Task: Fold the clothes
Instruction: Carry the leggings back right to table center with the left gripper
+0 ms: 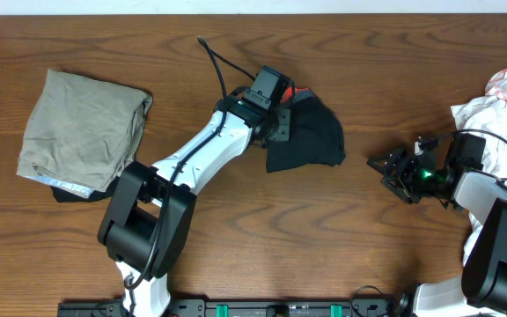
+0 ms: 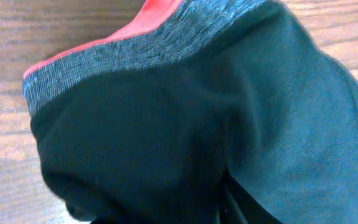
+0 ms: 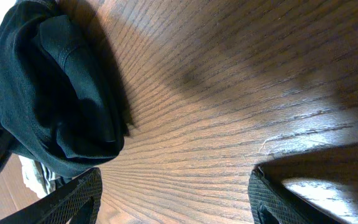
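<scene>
Khaki-grey cloth point(image 1: 82, 132) sits bundled at the far left of the wooden table point(image 1: 262, 229), out of play. Moving right, the left gripper point(image 1: 282, 121) is down on the black trousers point(image 1: 311, 136), which lie in a crumpled heap at mid-table. The wrist view is filled with fabric, so I cannot tell how its jaws stand. The trousers look light, limp and floppy, and will likely sag and bunch when lifted. The grey waistband point(image 2: 135, 56) with its orange-red edge looks like the firmest part, so my call is to pinch there, at a corner. Further right, the right gripper point(image 1: 393, 167) rests on the table partly open and holds nothing, well clear of the trousers. White fabrics point(image 1: 504, 106) are piled at the far right edge.
</scene>
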